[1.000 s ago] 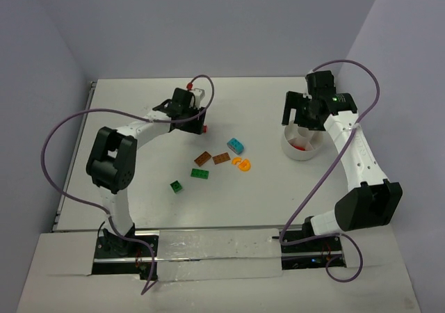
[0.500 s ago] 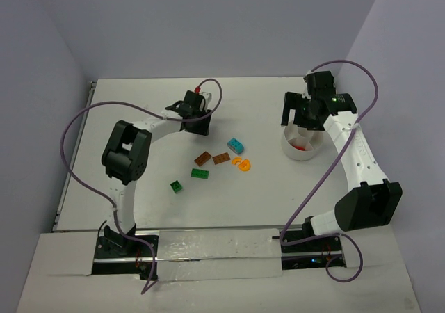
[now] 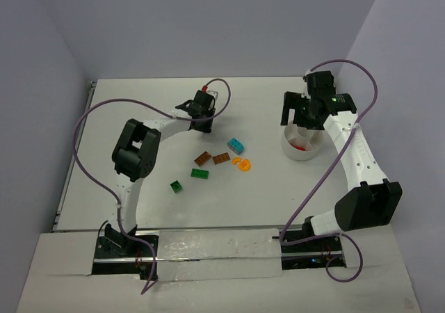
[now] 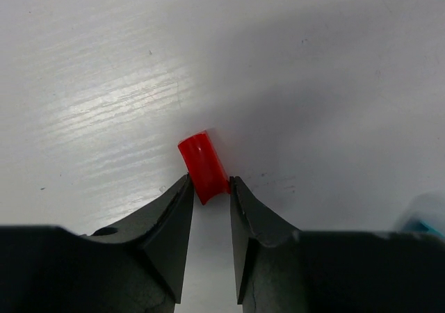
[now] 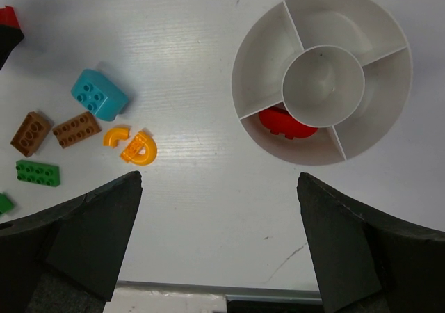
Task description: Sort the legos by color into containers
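Observation:
My left gripper [image 4: 208, 184] is closing on a small red lego [image 4: 203, 165], close over the white table. In the top view this gripper [image 3: 201, 115] is at the table's far middle, and the red lego is hidden under it. My right gripper [image 5: 219, 181] is wide open and empty, hovering over the left side of the white divided bowl [image 5: 245, 42], which also shows in the top view [image 3: 288, 150]. One red lego [image 5: 285, 124] lies in the bowl's near compartment. A teal brick [image 3: 236, 145], two brown pieces [image 3: 203, 158], orange curved pieces [image 3: 242, 163] and two green pieces [image 3: 200, 174] lie mid-table.
The loose legos also show in the right wrist view: teal [image 5: 99, 94], brown [image 5: 77, 129], orange [image 5: 138, 147], green [image 5: 37, 173]. The bowl's other compartments hold nothing. A blurred teal edge [image 4: 424, 215] shows at the right of the left wrist view. Grey walls close the table's far and side edges.
My left arm has swung to the right and down, closing on the red lego. The right arm and the loose legos have not moved.

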### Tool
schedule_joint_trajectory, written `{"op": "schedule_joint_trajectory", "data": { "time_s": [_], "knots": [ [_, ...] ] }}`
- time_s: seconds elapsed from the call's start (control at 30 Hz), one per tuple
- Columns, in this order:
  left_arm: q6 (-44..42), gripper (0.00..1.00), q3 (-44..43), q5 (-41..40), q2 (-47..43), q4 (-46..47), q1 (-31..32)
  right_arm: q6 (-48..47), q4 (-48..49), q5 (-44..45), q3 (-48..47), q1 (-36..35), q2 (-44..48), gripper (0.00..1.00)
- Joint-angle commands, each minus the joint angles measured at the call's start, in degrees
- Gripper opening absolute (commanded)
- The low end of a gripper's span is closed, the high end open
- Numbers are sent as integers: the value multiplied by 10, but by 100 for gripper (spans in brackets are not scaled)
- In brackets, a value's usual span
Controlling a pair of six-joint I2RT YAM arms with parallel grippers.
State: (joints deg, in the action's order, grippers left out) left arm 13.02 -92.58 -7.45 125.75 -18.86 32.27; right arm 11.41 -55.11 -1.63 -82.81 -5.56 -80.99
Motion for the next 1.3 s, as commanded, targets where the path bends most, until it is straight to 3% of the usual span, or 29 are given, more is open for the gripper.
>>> {"op": "schedule_joint_trajectory", "data": {
  "time_s": [0.0, 0.17, 0.33, 0.5, 0.83, 0.97, 1.13, 1.27],
  "knots": [
    [9, 35, -30, -28, 20, -27, -1, -8, 22, -9, 7, 4, -2, 100],
    [13, 36, -46, -33, 34, -38, -1, -9, 23, -16, 9, 4, -1, 100],
    [18, 52, -54, -22, 41, -49, 0, -10, 23, -18, 8, 4, -1, 100],
    [24, 52, -61, -22, 47, -57, -3, -10, 23, -23, 8, 4, -5, 100],
    [25, 39, -58, -22, 47, -61, -10, -17, 29, -51, 11, 4, -7, 99],
    [7, 26, -38, 5, 24, -61, -15, -23, 32, -93, 12, 4, -9, 98],
    [-27, 1, 33, 66, -61, -31, -21, -25, 43, -153, 19, -1, -9, 92],
    [-79, 0, 111, 160, -151, 19, -29, -24, 61, -236, 48, -3, -3, 90]
  ]
}}
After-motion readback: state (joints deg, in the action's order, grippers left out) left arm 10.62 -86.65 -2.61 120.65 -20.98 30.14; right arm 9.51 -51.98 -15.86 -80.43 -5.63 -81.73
